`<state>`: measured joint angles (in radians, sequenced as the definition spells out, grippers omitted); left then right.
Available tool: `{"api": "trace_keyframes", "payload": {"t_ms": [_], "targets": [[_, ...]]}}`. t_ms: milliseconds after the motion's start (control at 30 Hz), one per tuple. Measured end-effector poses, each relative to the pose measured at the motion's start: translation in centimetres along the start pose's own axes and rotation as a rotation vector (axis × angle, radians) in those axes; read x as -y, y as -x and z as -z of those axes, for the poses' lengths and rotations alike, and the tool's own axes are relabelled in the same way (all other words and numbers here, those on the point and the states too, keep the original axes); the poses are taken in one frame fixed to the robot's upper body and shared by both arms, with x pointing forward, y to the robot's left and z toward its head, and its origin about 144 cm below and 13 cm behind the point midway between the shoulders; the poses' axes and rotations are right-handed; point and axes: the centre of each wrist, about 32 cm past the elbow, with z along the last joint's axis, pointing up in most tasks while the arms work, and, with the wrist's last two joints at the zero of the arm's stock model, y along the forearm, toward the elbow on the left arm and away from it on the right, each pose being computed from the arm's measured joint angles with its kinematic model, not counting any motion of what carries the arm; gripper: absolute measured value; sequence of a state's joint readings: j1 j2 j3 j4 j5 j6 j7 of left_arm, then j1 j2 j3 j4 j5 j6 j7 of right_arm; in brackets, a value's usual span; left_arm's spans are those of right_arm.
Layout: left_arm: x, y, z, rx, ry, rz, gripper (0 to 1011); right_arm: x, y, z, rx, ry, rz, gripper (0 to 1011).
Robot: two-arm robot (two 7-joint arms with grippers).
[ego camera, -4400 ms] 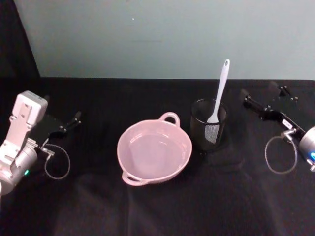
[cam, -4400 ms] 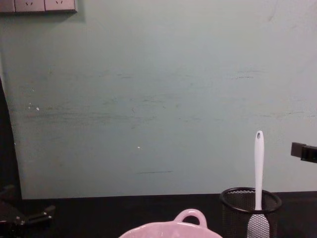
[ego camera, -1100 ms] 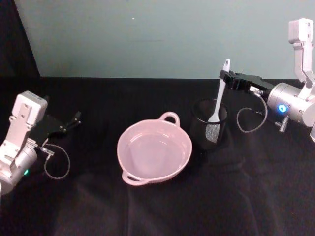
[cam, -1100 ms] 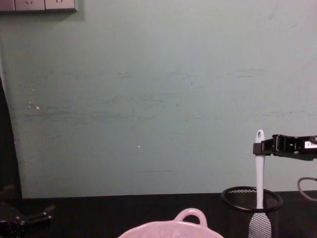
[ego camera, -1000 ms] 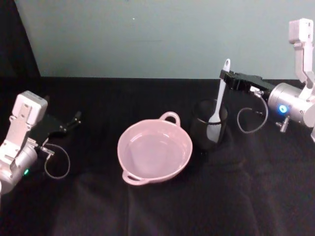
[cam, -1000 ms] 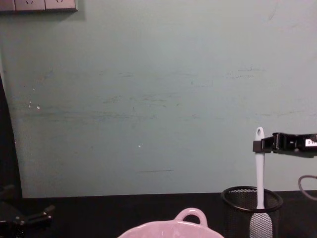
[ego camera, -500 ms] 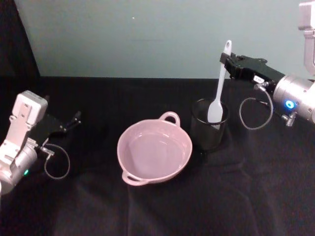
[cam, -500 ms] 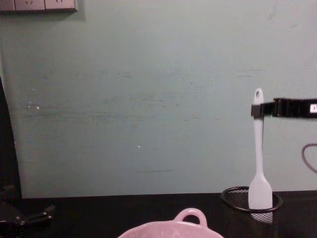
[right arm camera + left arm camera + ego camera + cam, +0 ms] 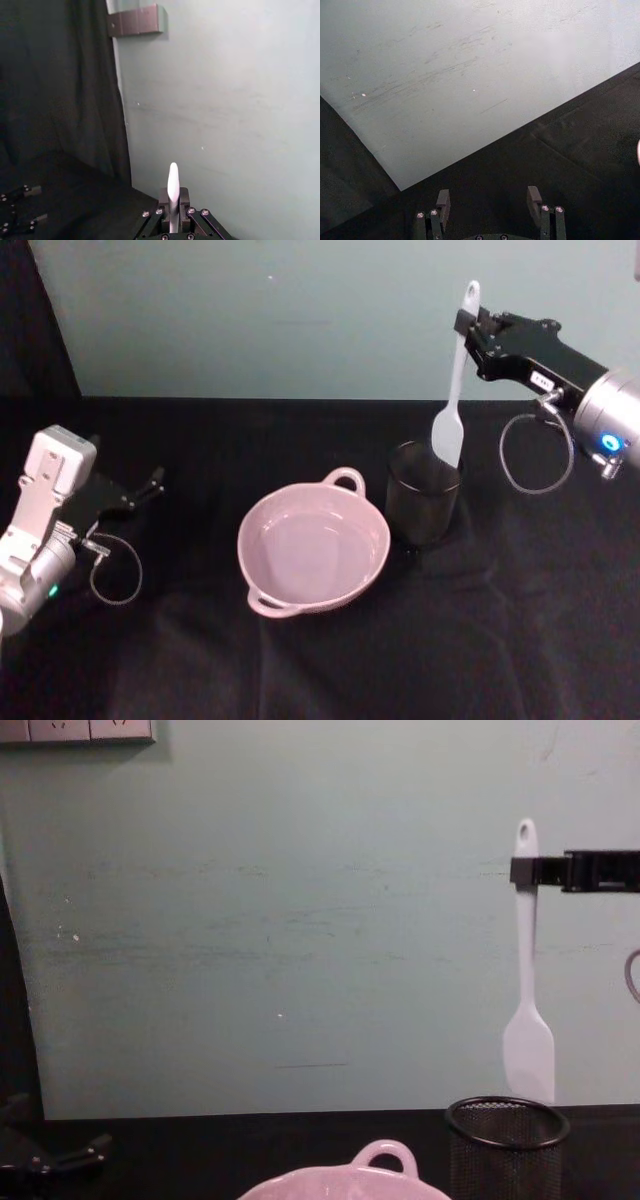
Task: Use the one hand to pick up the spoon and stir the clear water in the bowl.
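Black wire-mesh cylindrical cup [image 9: 423, 508]: upright on the table, right of centre, nearer the back edge than the front. Round rim, open top; mesh see-through from the side.

Table [image 9: 320, 660]: covered in black cloth, creased toward the front edge and right side.

Pale green painted wall [image 9: 250, 320]: runs along the table's back edge. Faint horizontal scuffs, a few white specks.

Black curtain [image 9: 25, 330]: hangs at the back-left corner, over the wall's left end.

Grey socket plates [image 9: 75, 730]: high on the wall, far left.

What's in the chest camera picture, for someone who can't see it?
The right gripper, at the right edge, holds the white spoon upright, blade above the black mesh cup. The pink bowl sits left of it; the left gripper rests far left.
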<state>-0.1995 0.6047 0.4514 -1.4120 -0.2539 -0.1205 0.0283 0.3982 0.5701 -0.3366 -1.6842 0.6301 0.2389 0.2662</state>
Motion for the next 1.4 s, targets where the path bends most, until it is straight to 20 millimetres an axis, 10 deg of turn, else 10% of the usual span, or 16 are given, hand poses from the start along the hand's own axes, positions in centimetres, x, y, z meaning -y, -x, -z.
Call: {"api": "trace_keyframes", "payload": {"t_ms": [733, 1400], "targets": [[0.0, 0.0, 0.0, 0.0, 0.0, 0.0, 1011, -3.7, 1.4, -3.1, -0.02, -0.053, -0.159, 112], [0.0, 0.0, 0.0, 0.0, 0.0, 0.0, 1011, -7.3, 5.4, 0.0, -0.087, 0.036, -0.327, 112]]}}
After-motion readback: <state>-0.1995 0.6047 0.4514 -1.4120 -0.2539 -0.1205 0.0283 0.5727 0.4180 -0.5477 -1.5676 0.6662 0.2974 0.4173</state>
